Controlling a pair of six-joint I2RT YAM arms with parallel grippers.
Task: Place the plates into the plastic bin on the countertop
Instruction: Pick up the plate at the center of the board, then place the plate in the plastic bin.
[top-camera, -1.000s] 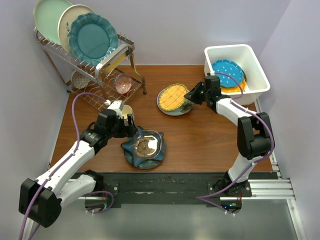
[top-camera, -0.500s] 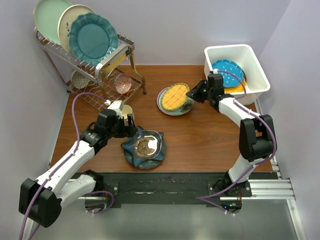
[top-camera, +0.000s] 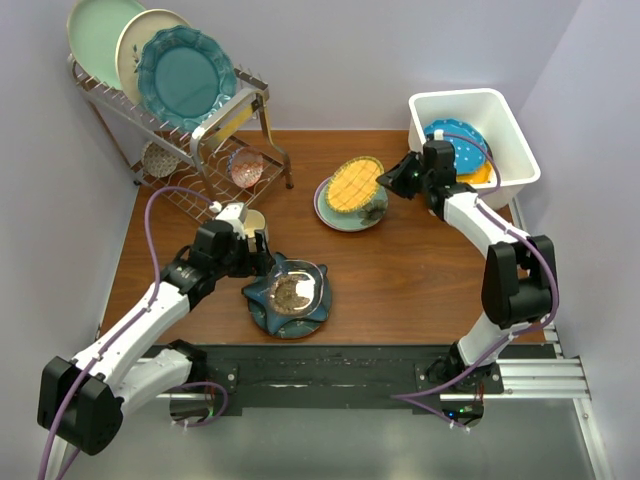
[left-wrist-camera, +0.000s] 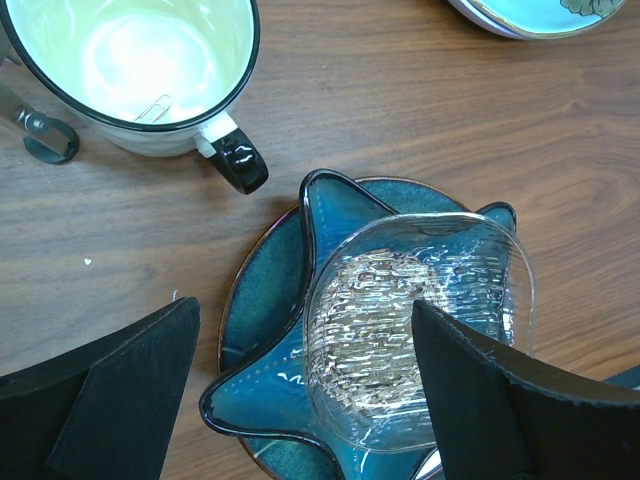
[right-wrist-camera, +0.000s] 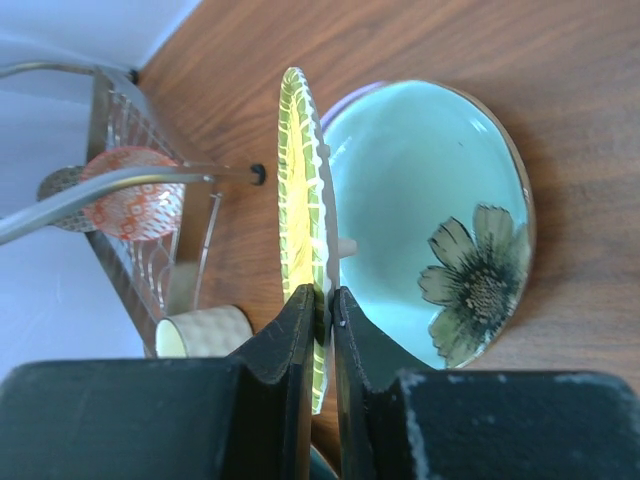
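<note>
One yellow plate (top-camera: 353, 185) in right gripper (top-camera: 386, 183), raised nearer plastic bin (top-camera: 461, 95).

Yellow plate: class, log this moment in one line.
right gripper: shut on yellow plate; left gripper: open over glass dish; bin: blue plate inside

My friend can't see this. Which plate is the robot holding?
Find the white plastic bin at the far right corner of the countertop. Just left of it, the right gripper pinches the yellow lattice plate. It is tipped up; the pale green plate beneath lies flat.
</note>
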